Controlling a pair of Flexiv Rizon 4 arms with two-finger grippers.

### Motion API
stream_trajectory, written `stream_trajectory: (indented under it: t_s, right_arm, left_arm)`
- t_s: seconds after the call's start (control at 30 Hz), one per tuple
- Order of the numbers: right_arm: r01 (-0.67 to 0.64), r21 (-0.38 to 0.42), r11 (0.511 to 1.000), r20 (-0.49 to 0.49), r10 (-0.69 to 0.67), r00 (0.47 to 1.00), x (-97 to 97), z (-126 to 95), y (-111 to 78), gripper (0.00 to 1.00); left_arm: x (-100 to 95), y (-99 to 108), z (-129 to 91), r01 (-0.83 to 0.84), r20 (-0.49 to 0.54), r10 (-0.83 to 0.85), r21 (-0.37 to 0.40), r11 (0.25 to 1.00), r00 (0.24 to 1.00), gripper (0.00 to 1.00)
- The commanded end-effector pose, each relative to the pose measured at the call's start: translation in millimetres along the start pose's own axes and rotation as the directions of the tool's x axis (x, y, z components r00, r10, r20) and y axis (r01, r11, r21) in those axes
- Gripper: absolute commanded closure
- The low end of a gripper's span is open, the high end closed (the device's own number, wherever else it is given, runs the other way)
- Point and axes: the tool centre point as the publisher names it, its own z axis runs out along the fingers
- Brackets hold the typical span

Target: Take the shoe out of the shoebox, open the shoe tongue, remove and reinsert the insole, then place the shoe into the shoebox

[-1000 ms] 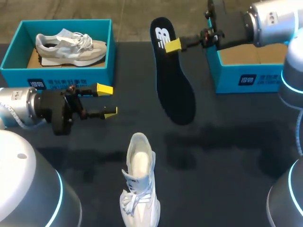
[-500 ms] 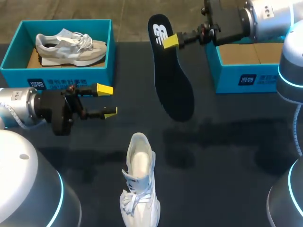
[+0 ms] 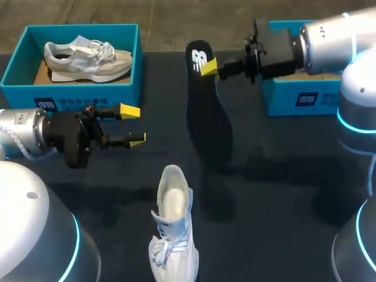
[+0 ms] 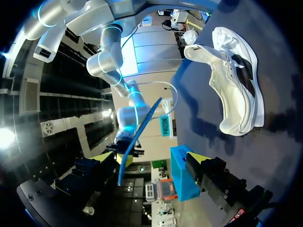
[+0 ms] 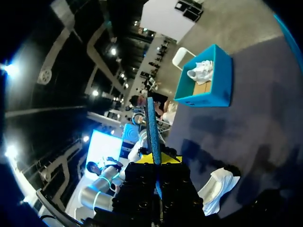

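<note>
Between the yellow tips of my right gripper [image 3: 208, 66], in the upper middle of the head view, sits the heel end of the insole [image 3: 208, 117]. The fingers are closed to a narrow pinch on it from both faces. In the right wrist view the insole [image 5: 150, 127] shows edge-on, a thin strip standing straight out from between the tips. It hangs clear of the table [image 3: 282, 176], toe end pointing toward the middle of the frame.

I judge it light, thin and bendy. Held by the heel alone, the long free end will likely droop and swing, and the pinch is small enough for it to pivot. The heel grip does leave the toe free to lead into the shoe.

The shoe [image 3: 173, 235] stands at the lower middle, well apart from the insole, heel toward it and mouth gaping upward. Its upper looks soft, and being light it may slide when pushed, so it wants steadying at the heel collar.

My left gripper [image 3: 134, 125], at the left middle, is spread wide and holds nothing.

Behind my right arm, upper right, is the right shoebox [image 3: 299, 97]. The left shoebox [image 3: 23, 88], upper left, holds a second shoe [image 3: 88, 56].
</note>
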Motion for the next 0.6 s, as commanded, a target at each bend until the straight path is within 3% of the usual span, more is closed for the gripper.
stream_trajectory:
  t_s: [0.03, 0.43, 0.47, 0.6]
  right_arm:
    - [-0.075, -0.018, 0.997, 0.008, 0.075, 0.997, -8.8, 16, 0.3, 1.00]
    - [-0.077, -0.021, 0.997, 0.020, 0.077, 0.997, -9.0, 16, 0.6, 1.00]
    - [-0.096, -0.014, 0.995, 0.026, 0.096, 0.995, -10.8, 19, 2.7, 1.00]
    - [-0.156, -0.015, 0.988, 0.026, 0.156, 0.987, -18.4, 23, 9.2, 1.00]
  left_arm:
    - [0.2, -1, 1, -0.001, -0.001, 0.001, -0.003, 1.000, 1.000, 0.00]
    - [3.5, -1, 6, -0.033, -0.001, 0.033, 0.020, 0.999, 0.999, 0.00]
    - [4.4, -1, 7, -0.028, 0.016, 0.028, -0.004, 1.000, 0.999, 0.00]
    - [2.7, 0, 13, -0.035, 0.035, 0.034, 0.043, 0.998, 0.999, 0.00]
